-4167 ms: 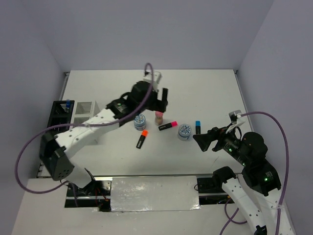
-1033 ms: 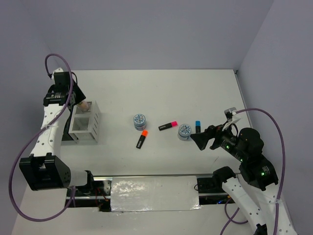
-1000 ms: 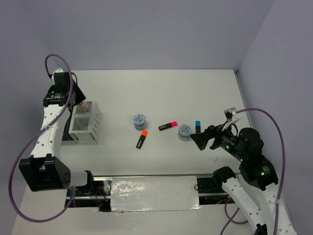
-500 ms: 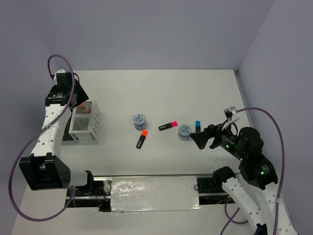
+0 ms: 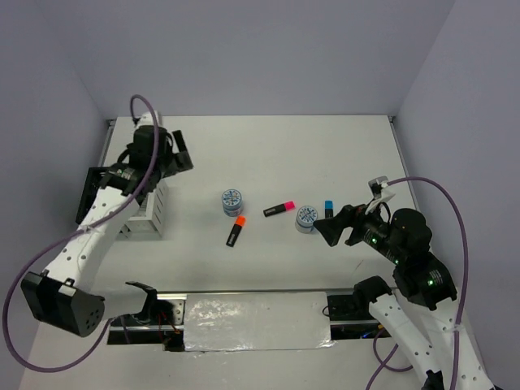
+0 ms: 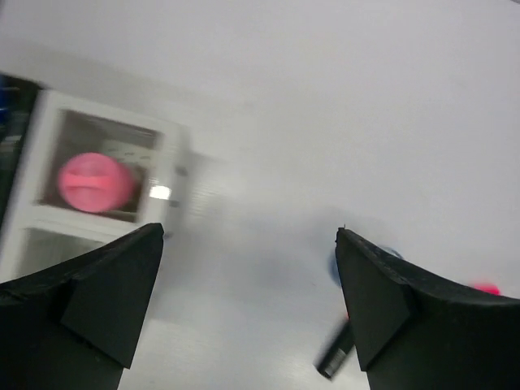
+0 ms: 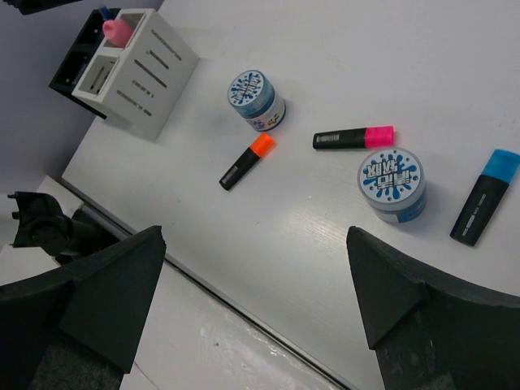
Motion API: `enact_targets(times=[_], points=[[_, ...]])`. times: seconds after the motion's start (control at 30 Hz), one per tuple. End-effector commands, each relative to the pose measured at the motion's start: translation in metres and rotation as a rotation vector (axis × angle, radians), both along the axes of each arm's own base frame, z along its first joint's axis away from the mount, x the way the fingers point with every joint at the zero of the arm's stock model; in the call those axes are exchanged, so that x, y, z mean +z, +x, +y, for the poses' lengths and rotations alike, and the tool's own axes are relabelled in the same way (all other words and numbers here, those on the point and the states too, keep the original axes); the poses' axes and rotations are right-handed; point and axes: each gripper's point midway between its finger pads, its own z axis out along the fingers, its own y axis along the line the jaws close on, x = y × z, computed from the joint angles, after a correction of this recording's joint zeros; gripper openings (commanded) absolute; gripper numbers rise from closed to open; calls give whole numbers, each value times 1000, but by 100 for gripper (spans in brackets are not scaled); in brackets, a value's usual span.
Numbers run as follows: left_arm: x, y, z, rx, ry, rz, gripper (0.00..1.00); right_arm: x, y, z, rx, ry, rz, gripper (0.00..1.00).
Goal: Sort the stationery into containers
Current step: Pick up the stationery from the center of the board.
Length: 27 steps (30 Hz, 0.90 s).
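**Q:** Count of loose stationery?

**Me:** 5 pieces on the table (image 5: 325,146). There are 3 highlighters: orange cap (image 7: 246,161), pink cap (image 7: 353,138) and blue cap (image 7: 484,197). There are also 2 round blue-white tins. 1 tin (image 7: 255,99) stands just beside the orange cap's tip, and the other tin (image 7: 392,183) sits between the pink and blue highlighters. All the highlighters lie flat, and none touches another.

**Q:** Containers?

**Me:** 2, side by side at the left edge. The white slotted box (image 7: 150,81) has the pink jar (image 7: 118,30) upright in 1 compartment. The black holder (image 7: 69,69) shows a small blue-capped bottle (image 7: 103,12) poking up — too small to say more.

**Q:** Your grippers?

**Me:** My left gripper (image 6: 248,244) has its jaws spread wide with nothing between them. It hangs above the table just beside the white box — that wrist view is blurred. My right gripper (image 7: 253,244) is also fully spread and empty, over the near right table, close to the second tin and touching nothing.
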Motion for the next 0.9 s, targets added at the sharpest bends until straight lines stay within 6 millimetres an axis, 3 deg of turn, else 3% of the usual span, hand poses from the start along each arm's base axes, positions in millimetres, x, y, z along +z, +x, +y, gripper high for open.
enact_targets(times=[0.0,0.03,0.1,0.13,0.17,0.3,0.5,0.77,0.87], points=[[23,-5,-71,-225,-54,-126,99,2,13,0,-31,9,0,100],[14,-13,-101,-310,-59,-113,99,0,15,-3,-55,6,8,100],[-5,-16,-141,-412,-34,-76,99,-1,17,-5,-69,-2,18,100],[-12,-16,-151,-429,-19,-60,99,0,16,-5,-68,-3,16,100],[-36,-16,-167,-459,24,5,99,2,15,-4,-62,-1,12,100],[-73,-6,-191,-467,114,95,99,3,10,-4,-46,-5,2,100],[-102,10,-201,-438,147,139,99,-1,8,-6,-44,-17,3,100],[-155,11,-202,-444,199,251,99,-3,8,-1,-22,-8,7,100],[-167,9,-203,-445,193,277,99,-3,8,-1,-22,-8,7,100]])
